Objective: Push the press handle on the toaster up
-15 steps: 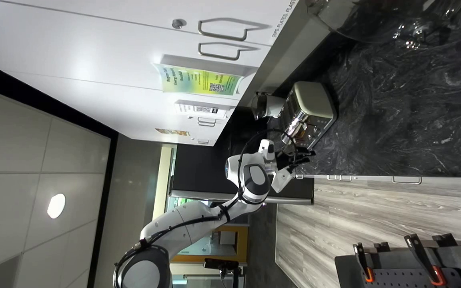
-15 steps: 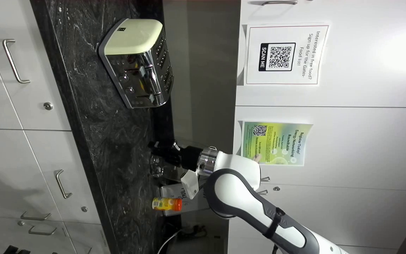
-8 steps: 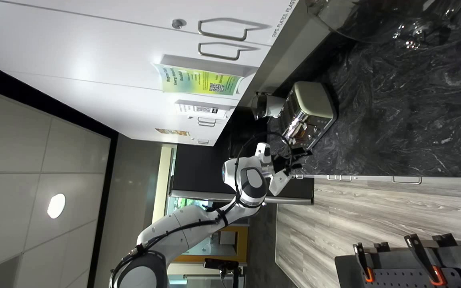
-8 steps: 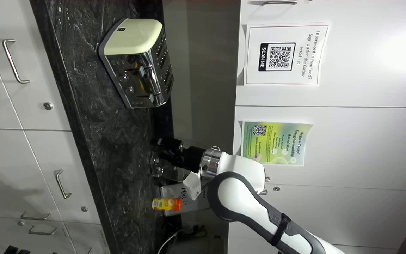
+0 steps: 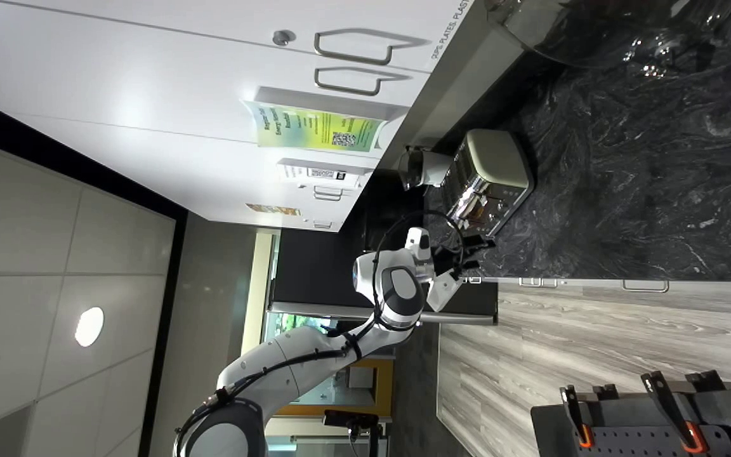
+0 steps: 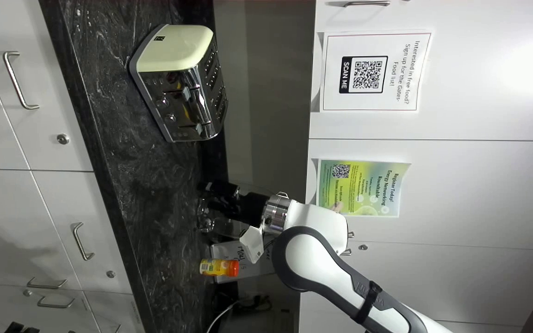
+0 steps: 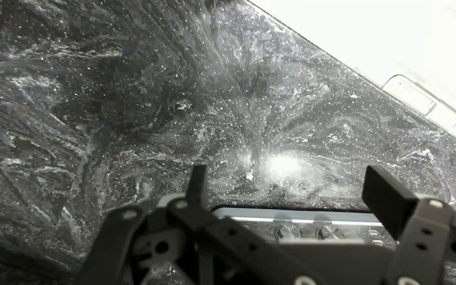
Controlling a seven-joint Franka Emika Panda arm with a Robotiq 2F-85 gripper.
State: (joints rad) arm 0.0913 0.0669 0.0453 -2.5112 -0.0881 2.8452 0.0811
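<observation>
The toaster (image 6: pixel 174 48), with cream sides and a shiny chrome front, stands on the dark counter and shows in both exterior views. Two press handles (image 6: pixel 187 94) protrude from its front above two round knobs; which one is meant I cannot tell. In front of that face, apart from it, hangs my gripper (image 6: pixel 212 193), seen also beside the toaster (image 5: pixel 499 162) from the opposite end. From the wrist, the gripper (image 7: pixel 285 170) has its fingers wide apart with nothing held. Past them show the toaster's base edge (image 7: pixel 291 214) and knobs; the handles are hidden there by the gripper.
A yellow bottle with an orange cap (image 6: pixel 219 267) stands on the counter near a white sheet (image 6: pixel 222 252) with writing. A large glass jar (image 5: pixel 549 32) is at one end. Wall cabinets (image 5: pixel 169 76) hang above. The counter's front edge (image 7: pixel 331 55) runs close by.
Early in the last second my gripper drew back a little from the toaster and its fingers spread wider. Over the last half second almost nothing moved. The toaster stayed put.
</observation>
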